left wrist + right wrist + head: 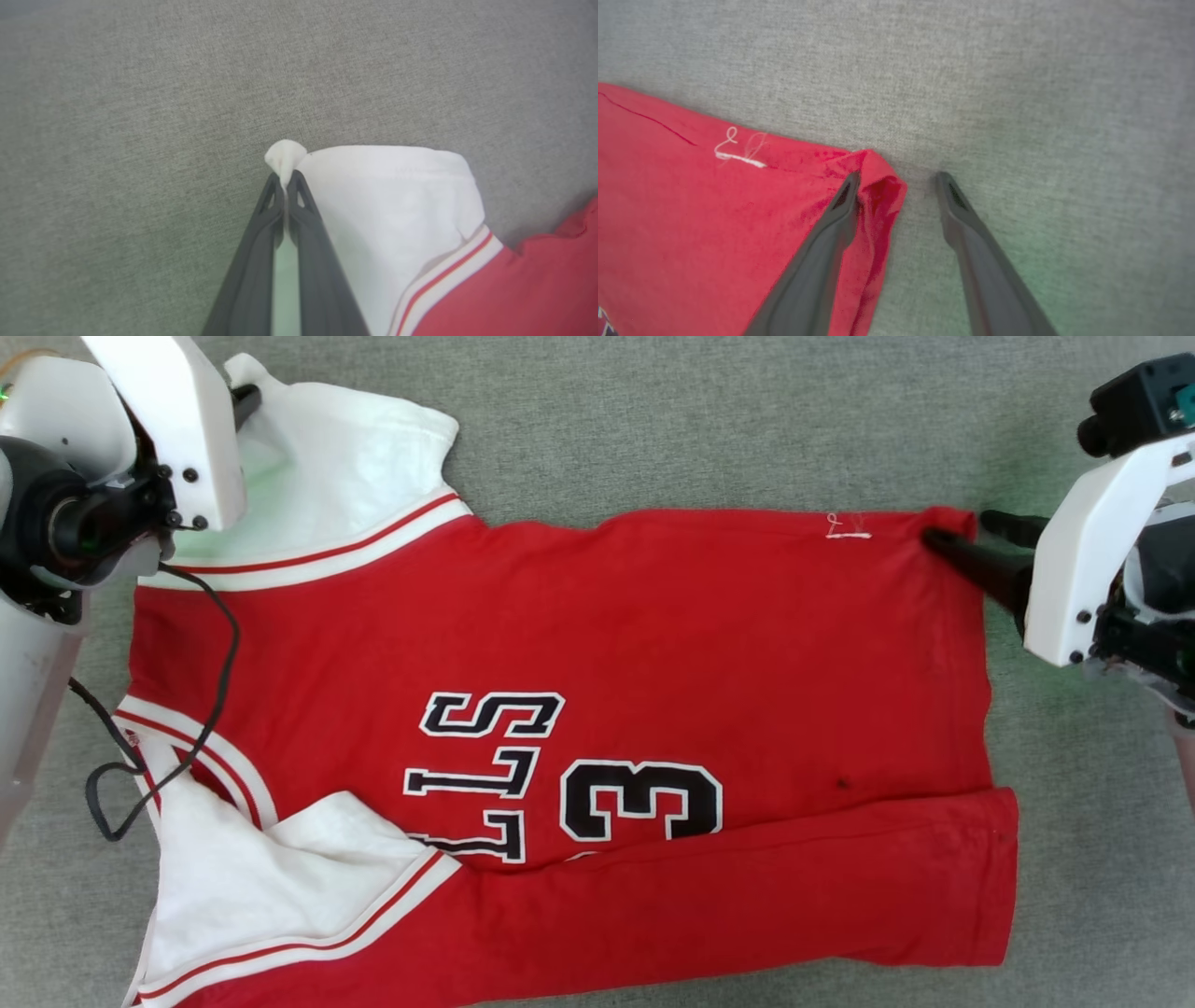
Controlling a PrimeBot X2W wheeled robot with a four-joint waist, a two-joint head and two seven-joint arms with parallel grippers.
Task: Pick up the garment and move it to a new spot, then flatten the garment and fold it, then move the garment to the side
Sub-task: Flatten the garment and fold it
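The garment [653, 616], a red jersey with white sleeves and a black "3", lies flat across the grey surface, collar end to the left and hem to the right. Its near long edge is folded over onto the front. In the left wrist view my left gripper [285, 179] is shut on the tip of the far white sleeve [387, 210], which bunches above the fingertips. My right gripper [899, 179] stands open at the far hem corner [878, 186]. One finger rests on the red cloth and the other on the bare surface beside it.
Grey woven cloth [747, 429] covers the whole work surface around the garment. A black cable [201, 709] from my left arm loops over the collar end. The white wrist housings [177, 429] stand above the far-left sleeve and at the right edge [1092, 560].
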